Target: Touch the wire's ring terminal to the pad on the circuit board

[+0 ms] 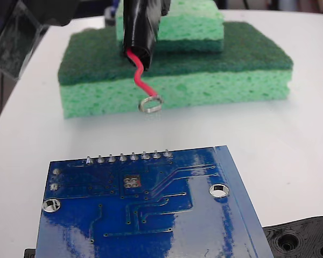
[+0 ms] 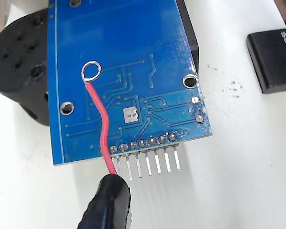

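Hanging from a black sleeve (image 1: pixel 142 29), wire (image 1: pixel 138 75) | jaws hidden, state indeterminable | ring terminal (image 1: pixel 150 104) off the pad (image 2: pixel 130 114), left of it in wrist view | circuit board (image 1: pixel 151 215) cropped below.

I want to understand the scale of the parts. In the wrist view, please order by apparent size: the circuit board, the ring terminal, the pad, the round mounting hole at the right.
1. circuit board, by far the largest.
2. ring terminal.
3. Mounting hole and pad: these look nearly alike, so I do not rank them.
The ring may hang nearer the camera, so its lead is uncertain.
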`<action>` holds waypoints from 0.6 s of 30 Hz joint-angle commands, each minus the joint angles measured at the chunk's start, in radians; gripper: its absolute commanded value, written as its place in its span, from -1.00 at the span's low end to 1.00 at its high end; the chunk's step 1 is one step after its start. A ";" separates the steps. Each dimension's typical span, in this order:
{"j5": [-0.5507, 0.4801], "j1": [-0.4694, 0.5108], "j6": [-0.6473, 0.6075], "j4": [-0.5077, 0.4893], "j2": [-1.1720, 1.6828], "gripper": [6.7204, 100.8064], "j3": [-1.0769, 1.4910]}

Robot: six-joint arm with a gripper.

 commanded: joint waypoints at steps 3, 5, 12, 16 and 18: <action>-0.003 -0.002 0.000 -0.002 -0.038 0.99 -0.034; -0.003 -0.002 0.002 -0.002 -0.044 0.99 -0.034; 0.000 0.006 0.008 0.006 -0.049 0.99 -0.031; -0.003 0.015 0.009 0.009 -0.064 0.99 -0.032; -0.008 0.020 0.008 0.009 -0.074 0.99 -0.032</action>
